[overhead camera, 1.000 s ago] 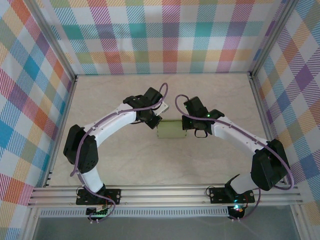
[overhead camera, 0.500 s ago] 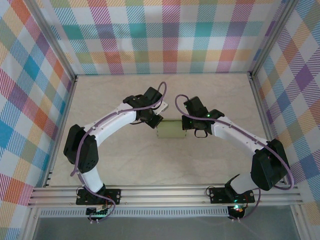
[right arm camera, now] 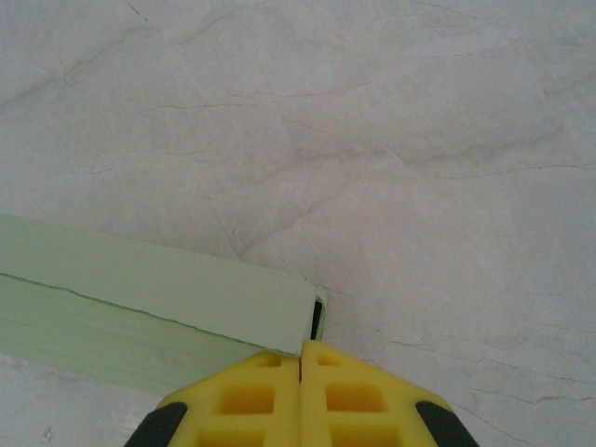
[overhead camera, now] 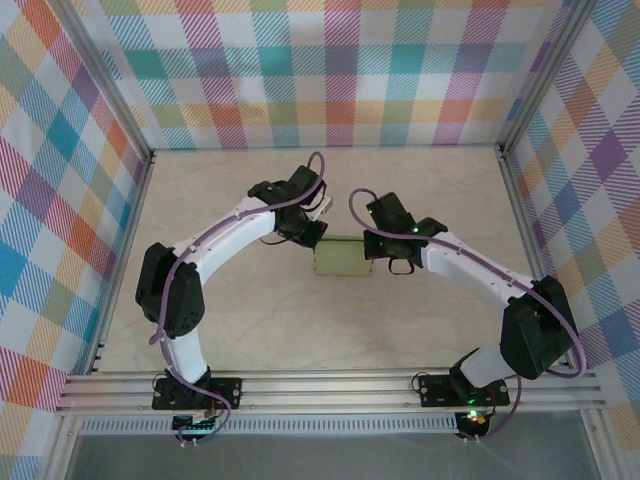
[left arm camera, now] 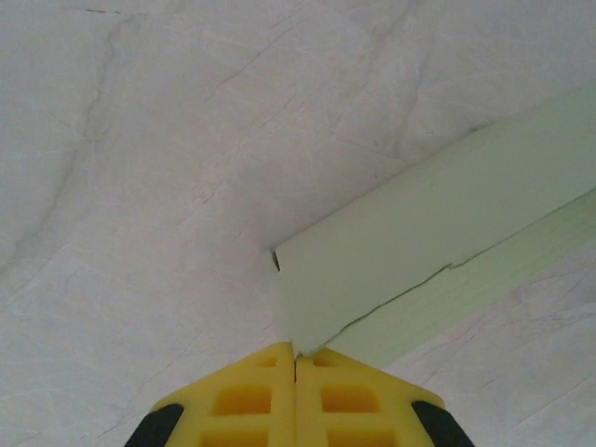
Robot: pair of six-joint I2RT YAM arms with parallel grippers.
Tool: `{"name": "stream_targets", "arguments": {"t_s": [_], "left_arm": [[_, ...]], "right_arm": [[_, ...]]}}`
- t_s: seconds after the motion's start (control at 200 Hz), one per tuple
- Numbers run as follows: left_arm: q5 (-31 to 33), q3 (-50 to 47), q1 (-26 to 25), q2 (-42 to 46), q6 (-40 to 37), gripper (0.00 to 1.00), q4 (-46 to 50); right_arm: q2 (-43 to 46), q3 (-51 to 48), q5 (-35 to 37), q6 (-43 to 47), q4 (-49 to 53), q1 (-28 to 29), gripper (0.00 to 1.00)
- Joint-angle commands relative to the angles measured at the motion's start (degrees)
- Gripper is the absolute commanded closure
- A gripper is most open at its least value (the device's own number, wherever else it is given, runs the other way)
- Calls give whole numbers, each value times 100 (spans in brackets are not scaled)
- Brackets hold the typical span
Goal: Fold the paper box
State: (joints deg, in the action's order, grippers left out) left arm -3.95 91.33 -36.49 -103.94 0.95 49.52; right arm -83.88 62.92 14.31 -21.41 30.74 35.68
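The paper box [overhead camera: 343, 257], pinched at opposite ends by the left gripper [left arm camera: 295, 358] and the right gripper [right arm camera: 302, 352] mid-frame, could be torn or creased by uneven pulling.

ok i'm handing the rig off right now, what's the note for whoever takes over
Left end effector: fingers shut, tips at the left end corner of the paper box; can't tell if card is pinched.
Right end effector: fingers shut, tips at the right end corner; same doubt.
The paper box is between the two arms, its top edge well above the table.
Done: already a flat rectangular box shape, a seam along its length.
Left: probably closing the ends; flaps unreadable here, so check before backing off.
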Motion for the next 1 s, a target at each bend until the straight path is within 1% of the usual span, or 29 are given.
{"name": "stream_targets", "arguments": {"t_s": [0.0, 0.175, 0.505, 0.63, 0.84, 0.91, 0.995], "left_arm": [[-531, 261, 63, -83, 465, 100, 19], [-977, 296, 181, -100, 977, 100, -98], [-1286, 330, 394, -187, 1631, 100, -131], [-1317, 305, 423, -223, 1741, 100, -159], [-1561, 359, 467, -337, 2027, 100, -227], [-1507, 333, 452, -341, 1919, 100, -204], [-1162, 253, 408, -283, 1675, 100, -111]], "right_arm": [[-142, 81, -152, 84, 248, 106, 100], [-163, 107, -139, 102, 275, 106, 100], [-199, 99, -192, 89, 245, 122, 100], [-208, 89, -188, 85, 224, 116, 100], [-210, 98, -200, 73, 222, 121, 100], [-208, 85, -200, 69, 218, 124, 100], [-208, 55, -191, 43, 204, 124, 100]]}}
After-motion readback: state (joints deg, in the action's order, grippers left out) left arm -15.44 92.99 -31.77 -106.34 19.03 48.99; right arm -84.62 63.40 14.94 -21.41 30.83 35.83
